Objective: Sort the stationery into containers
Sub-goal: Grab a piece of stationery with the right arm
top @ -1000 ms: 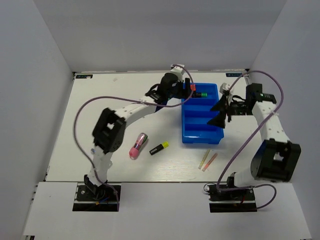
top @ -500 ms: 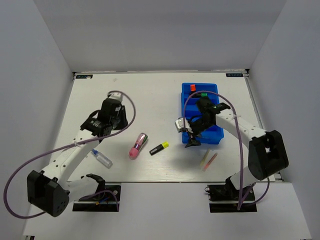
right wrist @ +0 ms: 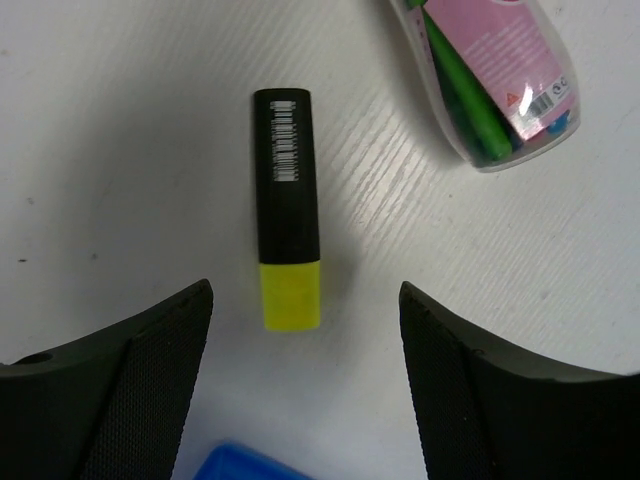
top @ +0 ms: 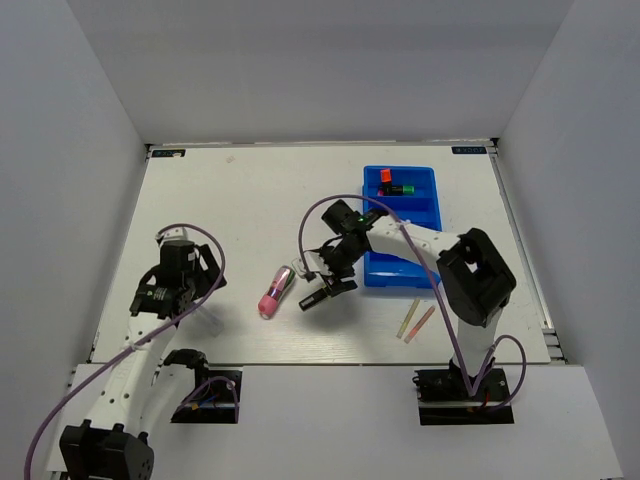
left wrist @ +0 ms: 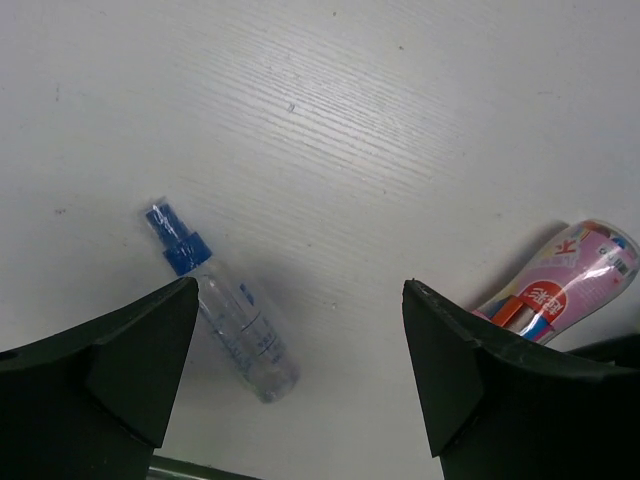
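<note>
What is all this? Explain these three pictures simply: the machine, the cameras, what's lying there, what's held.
Two robot arms stand at the near edge of a white table. The wide picture looks down from above; the other two come from cameras on each wrist, the dark wedges being that arm's fingers. The left gripper hangs open over a clear blue-tipped spray bottle; the right gripper, open, hovers over a yellow-capped highlighter beside a fat pink marker. A blue tray holds two highlighters. Nothing is held.

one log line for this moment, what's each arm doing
left jaws: open over clear blue-tipped spray bottle | right jaws: open either side of yellow-capped highlighter, not gripped | pink marker: on table
</note>
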